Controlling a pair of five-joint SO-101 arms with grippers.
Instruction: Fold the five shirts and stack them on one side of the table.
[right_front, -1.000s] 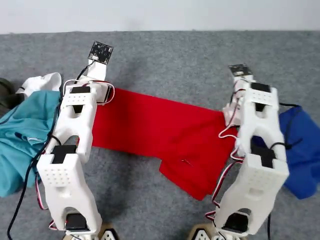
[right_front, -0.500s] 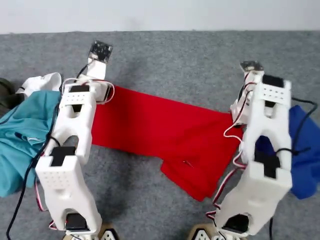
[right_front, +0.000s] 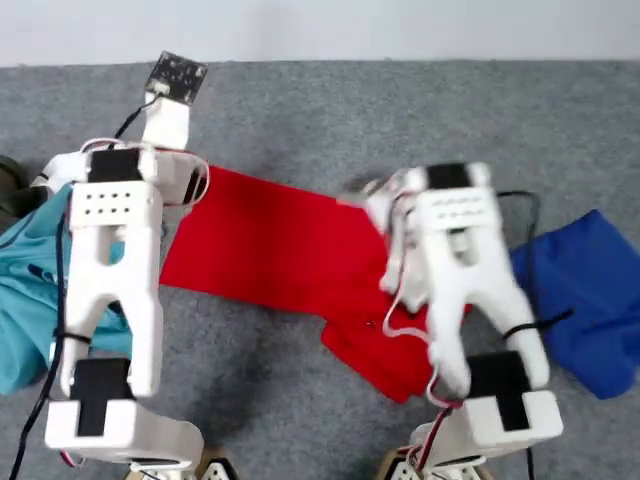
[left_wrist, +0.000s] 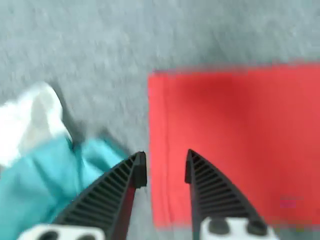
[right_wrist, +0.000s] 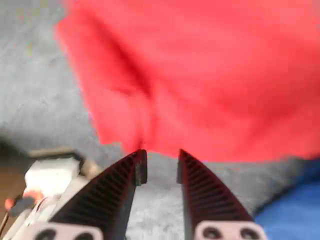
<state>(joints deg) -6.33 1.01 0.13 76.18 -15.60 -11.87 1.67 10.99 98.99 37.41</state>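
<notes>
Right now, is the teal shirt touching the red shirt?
Apart. The left wrist view shows a strip of bare grey table between the teal shirt and the edge of the red shirt.

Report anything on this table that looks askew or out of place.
The red shirt lies slanted across the table, a flap jutting from its near edge. The teal shirt and white shirt are bunched at one end, the blue shirt heaped at the other; nothing is stacked.

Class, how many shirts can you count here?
4: red shirt mid-table, teal shirt at left edge, white shirt beside it, blue shirt at right. A dark cloth far left may be another.
</notes>
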